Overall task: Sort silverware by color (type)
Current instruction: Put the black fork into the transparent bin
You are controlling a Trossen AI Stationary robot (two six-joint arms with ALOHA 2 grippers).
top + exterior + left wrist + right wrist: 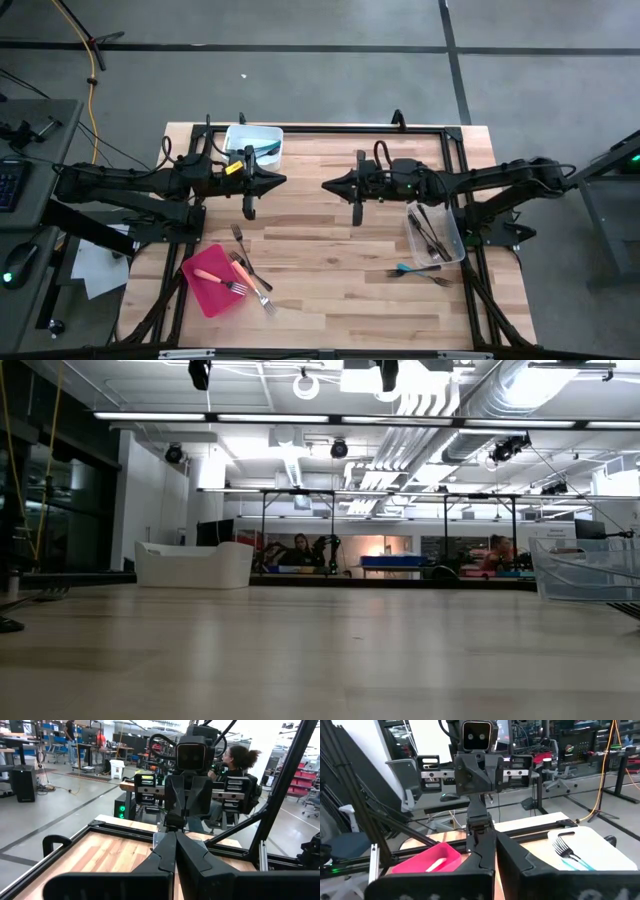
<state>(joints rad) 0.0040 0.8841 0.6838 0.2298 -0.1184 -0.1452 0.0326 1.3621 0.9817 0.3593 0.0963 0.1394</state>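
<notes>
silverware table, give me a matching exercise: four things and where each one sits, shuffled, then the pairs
Things:
1. red tray
2. white tub
3. clear tub
4. teal fork outside any container

Places (high view):
A. far edge, by the left arm
B. near left corner
C. on the wood just near of the clear tub
D. right side, under the right arm

Pairs: 1-B, 2-A, 3-D, 4-C

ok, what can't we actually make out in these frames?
- Exact fork count in the clear tub: high view, pieces overlap and are too small.
- Contents of the white tub: low view, its wall hides them.
- Red tray: right wrist view, partly behind the right gripper.
- Loose forks near the tray: low view shows none.
</notes>
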